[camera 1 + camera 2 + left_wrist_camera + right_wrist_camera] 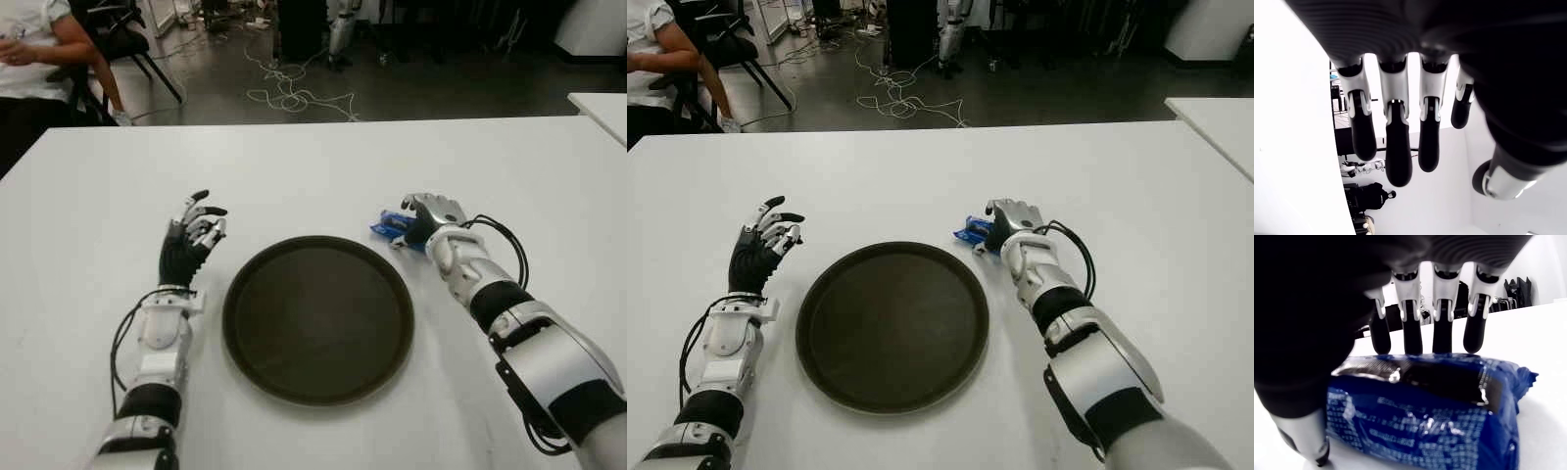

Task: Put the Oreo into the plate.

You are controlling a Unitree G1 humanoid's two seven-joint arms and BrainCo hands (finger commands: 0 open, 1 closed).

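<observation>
Blue Oreo packet [1425, 416] with fine white print too small to read, no other legible text

The left hand [191, 235] is raised with its 4 fingers loosely extended; the right hand [428, 219] reaches forward, fingers curled downward.

From my station I see a glossy blue Oreo packet [1425, 416] with fine white print and a dark band along its upper side, at two o'clock from the plain dark brown round plate [318, 318]. The table top [313, 166] is plain white. Both the right hand [427, 217] and the left hand [191, 240] are silver-white with black fingertips.
</observation>
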